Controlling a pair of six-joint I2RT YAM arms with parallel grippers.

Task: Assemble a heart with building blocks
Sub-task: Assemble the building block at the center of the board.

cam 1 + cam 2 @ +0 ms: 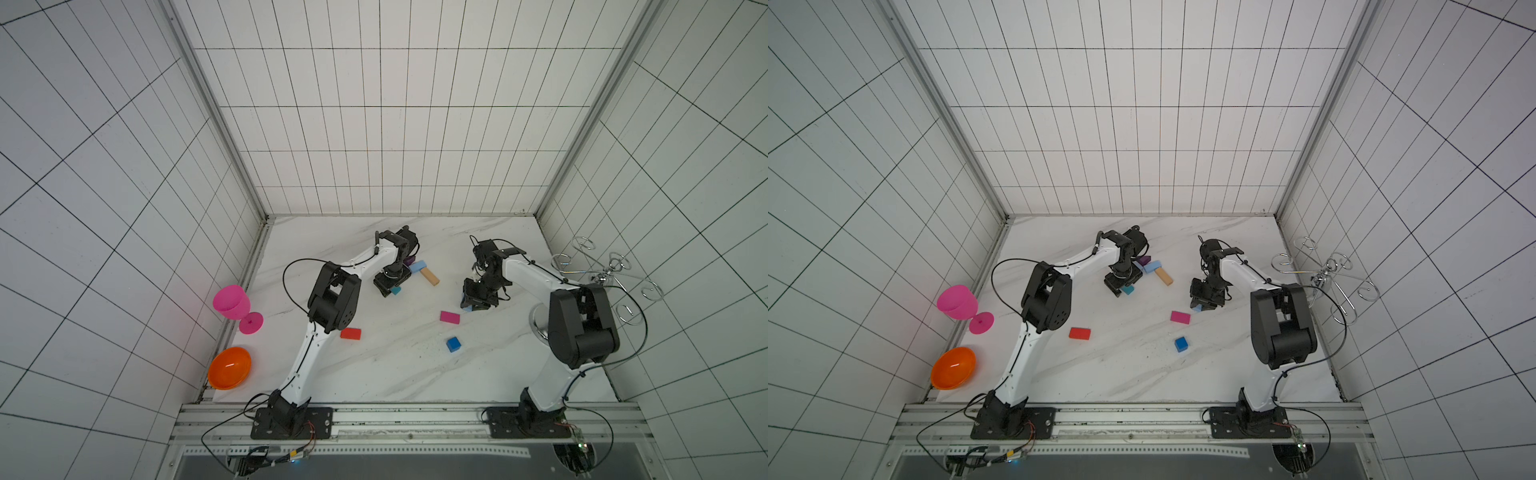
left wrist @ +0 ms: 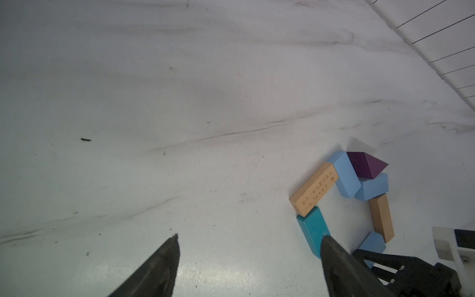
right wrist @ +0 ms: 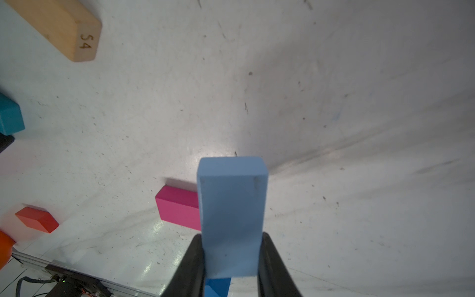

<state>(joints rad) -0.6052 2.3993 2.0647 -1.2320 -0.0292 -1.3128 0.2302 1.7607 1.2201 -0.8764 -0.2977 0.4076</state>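
Right gripper (image 3: 232,236) pinching light blue block (image 3: 231,205); left gripper (image 2: 250,236) spread wide, one tip beside teal block (image 2: 312,231).

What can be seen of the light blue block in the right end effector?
The light blue block is a plain rectangular block with softly rounded edges and a matte painted look. The right end effector is shut on it, its black fingers pressing the long sides near one end, so most of its length sticks out past the fingertips. It appears lifted off the white table, touching nothing else, and it hides part of the magenta block behind it.
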